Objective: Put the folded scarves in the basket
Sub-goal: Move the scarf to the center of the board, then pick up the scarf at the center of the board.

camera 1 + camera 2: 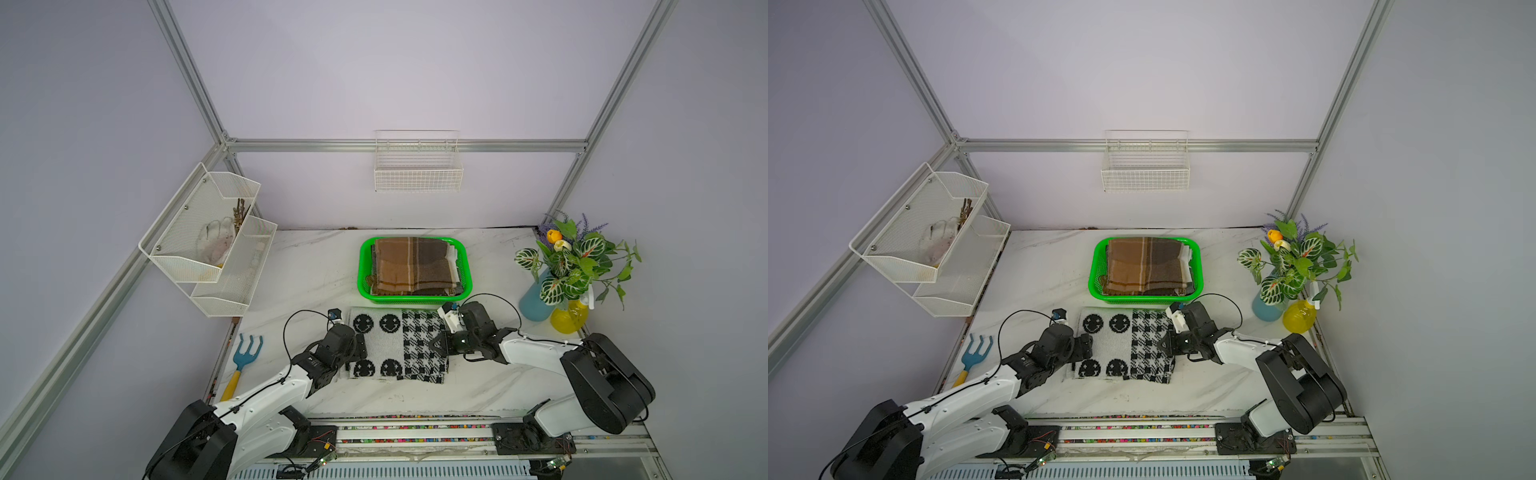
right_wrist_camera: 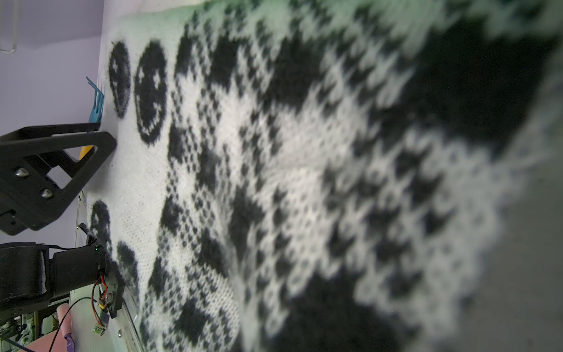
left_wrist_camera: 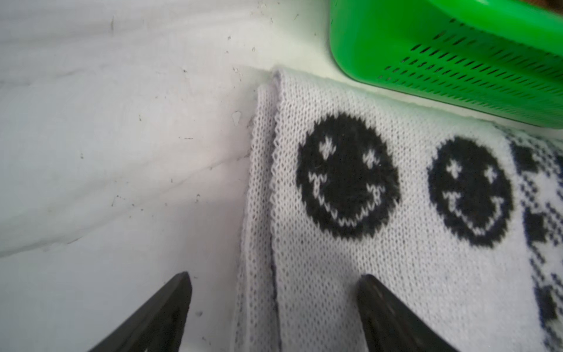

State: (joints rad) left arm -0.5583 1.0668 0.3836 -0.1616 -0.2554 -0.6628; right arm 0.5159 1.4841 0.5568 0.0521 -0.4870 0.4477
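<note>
- Looking at your left tool (image 3: 274, 275), you see it wide open and holding nothing. It straddles the folded edge of the scarf (image 3: 380, 274), with one finger (image 3: 387, 307) over the knit and the other over the bare surface (image 3: 106, 152).
- Your right tool (image 1: 439, 345) is closed at the scarf's right edge in both top views; it pinches the fabric.
- The scarf lies flat at lower centre, just below the green basket (image 1: 362, 270) and outside it. A brown plaid cloth (image 1: 411, 266) fills the basket.

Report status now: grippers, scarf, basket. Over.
Left gripper open, straddling scarf edge. Right gripper shut at opposite edge. Scarf on table, outside basket. Brown plaid cloth already fills basket.
</note>
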